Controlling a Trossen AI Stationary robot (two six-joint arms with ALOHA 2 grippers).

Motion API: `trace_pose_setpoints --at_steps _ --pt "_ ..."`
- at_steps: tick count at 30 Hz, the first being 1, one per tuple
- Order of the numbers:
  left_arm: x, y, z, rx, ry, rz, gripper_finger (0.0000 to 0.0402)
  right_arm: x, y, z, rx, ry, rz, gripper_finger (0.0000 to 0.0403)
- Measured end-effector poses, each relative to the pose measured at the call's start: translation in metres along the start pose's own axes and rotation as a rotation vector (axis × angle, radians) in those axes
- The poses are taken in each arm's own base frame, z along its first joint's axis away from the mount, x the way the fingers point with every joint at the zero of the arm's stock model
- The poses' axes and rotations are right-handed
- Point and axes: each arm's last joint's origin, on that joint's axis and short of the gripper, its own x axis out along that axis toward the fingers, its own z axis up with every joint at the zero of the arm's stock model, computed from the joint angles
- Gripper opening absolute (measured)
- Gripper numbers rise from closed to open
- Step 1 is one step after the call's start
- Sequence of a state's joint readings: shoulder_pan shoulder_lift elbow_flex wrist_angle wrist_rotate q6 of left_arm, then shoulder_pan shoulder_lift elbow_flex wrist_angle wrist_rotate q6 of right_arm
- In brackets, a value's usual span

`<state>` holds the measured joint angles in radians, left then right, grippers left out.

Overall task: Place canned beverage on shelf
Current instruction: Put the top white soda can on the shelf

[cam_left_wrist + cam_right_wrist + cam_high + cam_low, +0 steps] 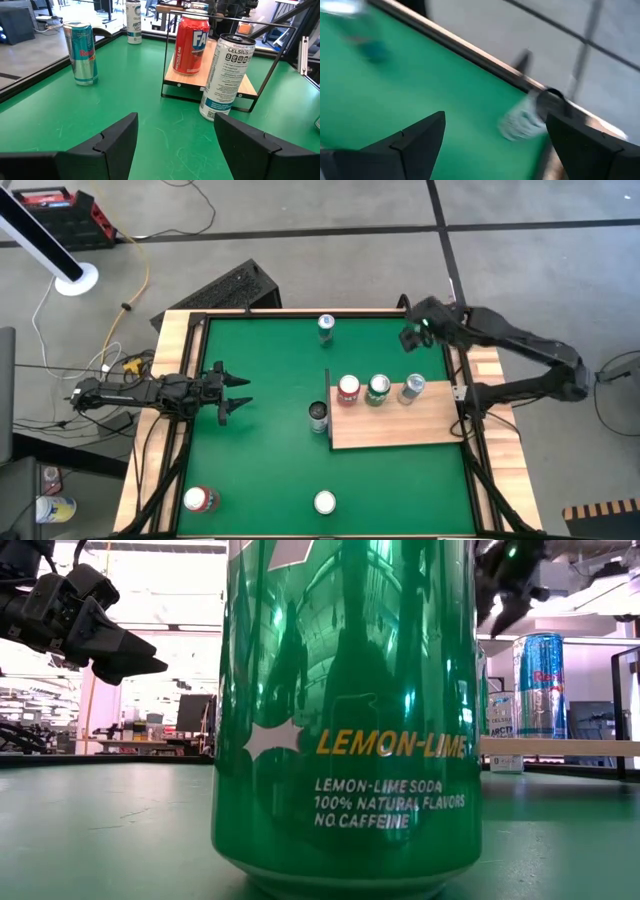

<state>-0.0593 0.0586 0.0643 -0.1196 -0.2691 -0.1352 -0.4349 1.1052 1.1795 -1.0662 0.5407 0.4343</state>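
From above, the right gripper point(409, 337), spread and empty, is hovering at one o'clock from the shelf point(400, 427), which is holding three cans; approaching the white can point(326, 326) by the rail squarely looks wise. The left gripper point(238, 393), spread, is waiting at nine. Low down, a green can point(347, 715) is blocking sight. From the left wrist, a white can point(227, 76) is standing against the shelf's edge.
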Motion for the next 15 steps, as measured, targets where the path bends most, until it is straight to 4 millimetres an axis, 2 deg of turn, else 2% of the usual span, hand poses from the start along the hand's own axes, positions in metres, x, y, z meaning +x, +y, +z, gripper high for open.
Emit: trace_pose_setpoints --at_steps 3,8,12,15 --pt "0.000 0.000 0.000 0.000 0.000 0.000 0.0245 0.023 -0.013 0.008 0.030 0.091 -0.107 0.0373" --pt "0.000 0.000 0.000 0.000 0.000 0.000 0.0245 0.057 -0.036 0.016 0.080 0.209 -0.171 0.0373" --pt "0.000 0.000 0.000 0.000 0.000 0.000 0.0245 0.078 -0.055 0.020 0.121 0.263 -0.229 0.0373" --pt "0.000 0.000 0.000 0.000 0.000 0.000 0.0245 0.091 -0.065 0.022 0.145 0.299 -0.197 0.0373"
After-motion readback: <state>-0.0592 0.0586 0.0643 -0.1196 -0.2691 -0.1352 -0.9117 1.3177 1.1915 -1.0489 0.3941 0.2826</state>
